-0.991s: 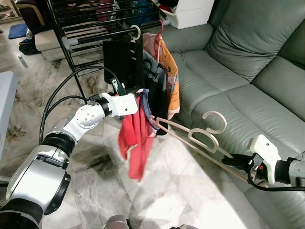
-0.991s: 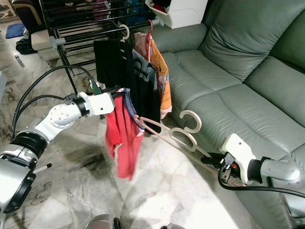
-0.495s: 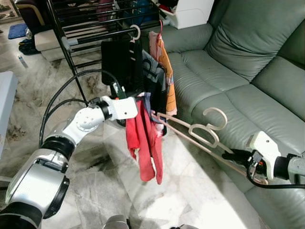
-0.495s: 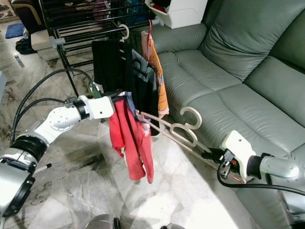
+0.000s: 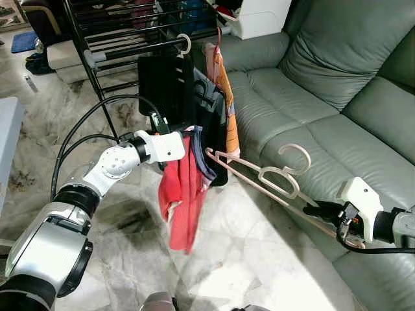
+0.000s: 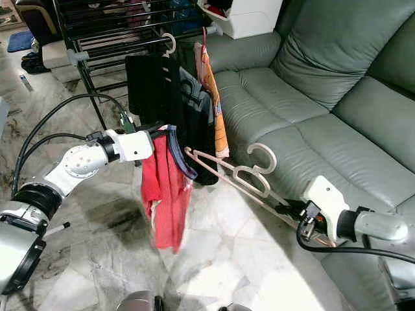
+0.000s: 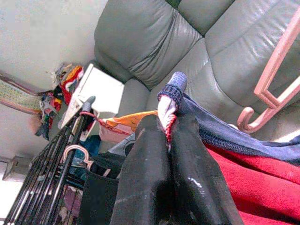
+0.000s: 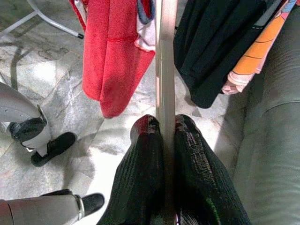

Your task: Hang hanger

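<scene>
A pale pink hanger (image 5: 272, 178) stretches level between my two arms over the floor, its hook (image 5: 295, 154) pointing up. My right gripper (image 5: 312, 208) is shut on one end of it, and in the right wrist view the fingers (image 8: 145, 154) pinch the hanger bar (image 8: 165, 70). A red garment (image 5: 181, 194) with a navy collar hangs from my left gripper. My left gripper (image 7: 169, 101) is shut on that collar, just in front of the clothes on the black drying rack (image 5: 123, 48).
A black garment (image 5: 165, 81) and an orange one (image 5: 225, 87) hang from the rack's front rail on hangers. A grey-green sofa (image 5: 324, 84) runs along the right. A white box (image 5: 259, 16) stands behind it. Marble floor lies below.
The red garment has swung back to the left and hangs narrower than half a second ago. The hanger has stayed at about the same height. Both grippers keep their hold.
</scene>
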You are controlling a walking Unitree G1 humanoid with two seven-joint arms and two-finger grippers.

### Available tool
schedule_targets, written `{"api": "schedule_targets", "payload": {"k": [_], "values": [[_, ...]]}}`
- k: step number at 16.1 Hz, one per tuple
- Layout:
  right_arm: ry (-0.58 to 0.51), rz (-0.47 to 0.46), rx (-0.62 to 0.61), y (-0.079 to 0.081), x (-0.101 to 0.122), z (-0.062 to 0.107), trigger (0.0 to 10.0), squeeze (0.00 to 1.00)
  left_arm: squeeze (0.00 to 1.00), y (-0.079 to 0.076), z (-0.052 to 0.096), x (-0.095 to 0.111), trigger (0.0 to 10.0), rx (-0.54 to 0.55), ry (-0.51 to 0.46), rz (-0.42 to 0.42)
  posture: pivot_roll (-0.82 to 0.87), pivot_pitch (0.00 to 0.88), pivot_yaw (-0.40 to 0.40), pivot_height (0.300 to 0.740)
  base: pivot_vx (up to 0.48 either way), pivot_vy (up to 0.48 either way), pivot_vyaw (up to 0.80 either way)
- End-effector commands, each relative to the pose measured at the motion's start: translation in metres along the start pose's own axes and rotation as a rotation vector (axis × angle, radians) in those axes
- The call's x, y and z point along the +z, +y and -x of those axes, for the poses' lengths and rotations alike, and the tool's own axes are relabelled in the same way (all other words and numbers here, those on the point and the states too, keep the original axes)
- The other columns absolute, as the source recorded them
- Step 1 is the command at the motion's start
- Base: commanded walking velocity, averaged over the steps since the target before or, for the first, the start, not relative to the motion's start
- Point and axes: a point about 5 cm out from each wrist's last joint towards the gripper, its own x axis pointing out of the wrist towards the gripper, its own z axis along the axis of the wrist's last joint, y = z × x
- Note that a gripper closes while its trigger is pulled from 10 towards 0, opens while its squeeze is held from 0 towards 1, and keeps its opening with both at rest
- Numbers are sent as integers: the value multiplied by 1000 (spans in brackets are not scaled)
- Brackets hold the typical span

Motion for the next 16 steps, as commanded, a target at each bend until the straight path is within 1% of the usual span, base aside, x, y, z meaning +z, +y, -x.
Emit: {"api": "schedule_targets", "payload": {"k": [1, 4, 8, 11, 14, 16], "values": [[-20, 10, 3, -2, 4, -1, 10000, 0, 0, 10, -3, 8, 10000, 30, -46, -8, -71, 0, 9, 740, 0, 0, 0], [-20, 1, 18, 0, 4, -2, 10000, 0, 0, 10, -5, 11, 10000, 30, -62, -5, -71, 0, 9, 740, 0, 0, 0], [-23, -41, 98, 8, 5, -1, 10000, 0, 0, 5, -6, 10, 10000, 20, -47, 0, -74, 0, 9, 740, 0, 0, 0], [-7, -33, 85, 8, 2, 0, 10000, 0, 0, 5, -8, 11, 10000, 17, -51, 2, -74, 0, 9, 740, 0, 0, 0], [2, -32, 74, 7, 0, -3, 10000, 0, 0, 6, -9, 16, 10000, 23, -84, 5, -72, 0, 7, 740, 0, 0, 0], [-3, -39, 92, 8, 2, -3, 10000, 0, 0, 4, -6, 9, 10000, 17, -43, 2, -72, 0, 7, 740, 0, 0, 0]]}}
